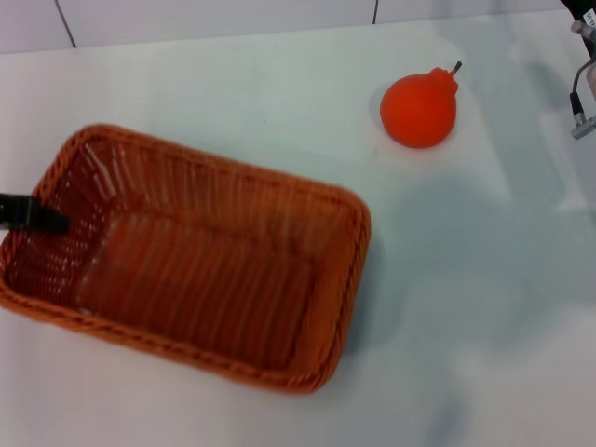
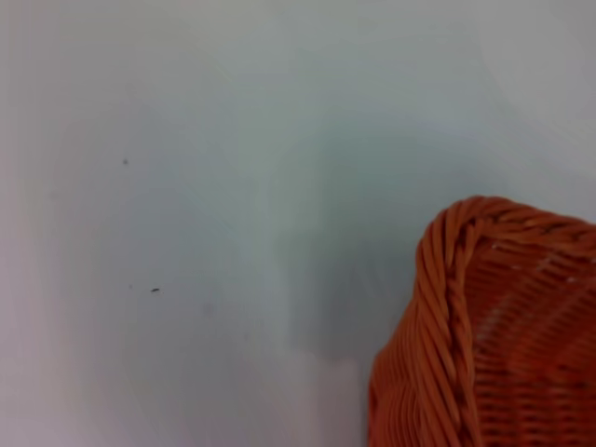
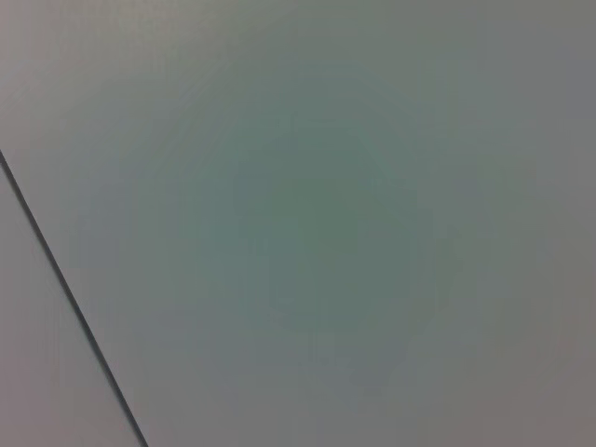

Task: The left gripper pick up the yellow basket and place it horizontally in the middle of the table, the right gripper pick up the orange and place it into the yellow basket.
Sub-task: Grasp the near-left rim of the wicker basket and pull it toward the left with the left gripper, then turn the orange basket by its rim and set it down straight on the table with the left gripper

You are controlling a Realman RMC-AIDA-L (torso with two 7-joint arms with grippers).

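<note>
The basket (image 1: 233, 168), an orange-brown woven one, lies at a slant on the left half of the white table. My left gripper (image 1: 37, 214) reaches in from the left edge of the head view. One black finger lies over the basket's left rim and inside its wall, shut on that rim. A corner of the basket (image 2: 447, 279) fills one side of the left wrist view. Well apart from the basket, the orange (image 1: 419, 107) stands on the table at the back right. Only a bit of my right gripper (image 1: 582, 102) shows, at the far right edge beyond the orange.
White table top (image 1: 466, 326) lies between basket and orange and along the front right. A tiled wall runs along the back. The right wrist view shows only a plain surface with a dark seam (image 3: 65, 289).
</note>
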